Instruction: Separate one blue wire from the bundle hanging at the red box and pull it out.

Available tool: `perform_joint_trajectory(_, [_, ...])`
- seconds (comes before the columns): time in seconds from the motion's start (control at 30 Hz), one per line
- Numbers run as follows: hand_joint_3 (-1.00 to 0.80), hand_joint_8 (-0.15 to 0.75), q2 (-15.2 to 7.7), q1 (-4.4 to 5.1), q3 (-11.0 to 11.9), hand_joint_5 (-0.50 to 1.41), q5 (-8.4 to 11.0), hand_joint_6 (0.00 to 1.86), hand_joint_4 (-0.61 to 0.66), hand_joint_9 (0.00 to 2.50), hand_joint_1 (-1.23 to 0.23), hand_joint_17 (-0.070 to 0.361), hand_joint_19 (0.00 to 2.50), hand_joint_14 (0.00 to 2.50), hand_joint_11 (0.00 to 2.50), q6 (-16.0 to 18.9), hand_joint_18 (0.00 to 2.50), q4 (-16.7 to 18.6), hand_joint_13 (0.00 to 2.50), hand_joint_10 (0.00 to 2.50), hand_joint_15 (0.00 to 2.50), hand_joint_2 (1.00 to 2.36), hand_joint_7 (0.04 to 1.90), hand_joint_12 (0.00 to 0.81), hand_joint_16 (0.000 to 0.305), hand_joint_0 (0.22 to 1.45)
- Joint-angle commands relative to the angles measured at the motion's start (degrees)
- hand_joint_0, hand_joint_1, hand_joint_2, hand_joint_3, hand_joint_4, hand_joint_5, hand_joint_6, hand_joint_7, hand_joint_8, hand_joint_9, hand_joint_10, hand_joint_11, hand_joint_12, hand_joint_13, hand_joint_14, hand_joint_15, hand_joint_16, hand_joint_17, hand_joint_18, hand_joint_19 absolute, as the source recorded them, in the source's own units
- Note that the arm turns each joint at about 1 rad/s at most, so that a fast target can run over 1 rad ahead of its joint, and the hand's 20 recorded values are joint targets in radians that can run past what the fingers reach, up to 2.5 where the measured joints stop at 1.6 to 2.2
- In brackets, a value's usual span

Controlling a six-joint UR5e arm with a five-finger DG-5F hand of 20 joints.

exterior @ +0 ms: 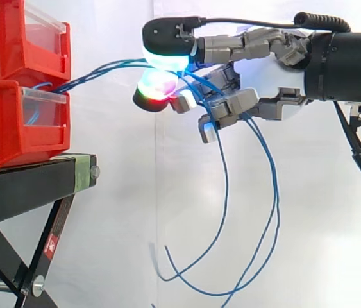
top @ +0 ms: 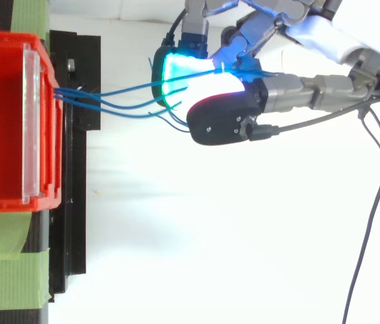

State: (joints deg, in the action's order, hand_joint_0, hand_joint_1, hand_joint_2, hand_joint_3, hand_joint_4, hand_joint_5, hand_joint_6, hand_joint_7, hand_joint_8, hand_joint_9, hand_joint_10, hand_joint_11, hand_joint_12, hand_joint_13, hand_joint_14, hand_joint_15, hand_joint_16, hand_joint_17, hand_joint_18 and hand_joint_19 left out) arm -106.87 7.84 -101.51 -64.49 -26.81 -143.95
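Just off the stand's edge, the hand pinches limp, light, slippery blue wires; best gripped near the bin.

arm stretched level from the right, hand curled, glowing fingertips pinched close together.

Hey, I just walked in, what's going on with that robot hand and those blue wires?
The robot's hand is pinching the blue wires between its glowing fingertips, a little way out from the lower red bin on the black stand. The wires run from the bin's front to the hand, then hang in loose loops below it. Several strands pass through the hand, so one single wire does not look separated yet.
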Motion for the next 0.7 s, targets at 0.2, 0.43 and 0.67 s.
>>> perform_joint_trajectory(0.2, [-0.46, 0.349, 0.0, 0.07, 0.0, -0.23, 0.07, 0.86, 0.23, 0.9, -0.72, 0.111, 1.13, 0.83, 1.22, -0.09, 0.86, -0.02, 1.22, 0.02, 1.45, 1.0, 1.08, 0.343, 0.049, 0.61])
perform_joint_trajectory(0.43, [-0.5, 0.373, 0.0, 0.16, 0.0, -0.21, 0.07, 0.84, 0.24, 1.02, -0.47, 0.111, 1.14, 0.73, 1.2, -0.09, 0.89, -0.02, 1.29, 0.02, 1.45, 1.0, 1.1, 0.341, 0.049, 0.57])
perform_joint_trajectory(0.67, [-0.4, 0.376, 0.0, 0.16, 0.0, -0.19, 0.07, 0.83, 0.22, 1.11, -0.59, 0.105, 1.15, 0.7, 1.25, -0.09, 0.93, 0.07, 1.36, 0.02, 1.49, 1.01, 1.11, 0.327, 0.047, 0.62])
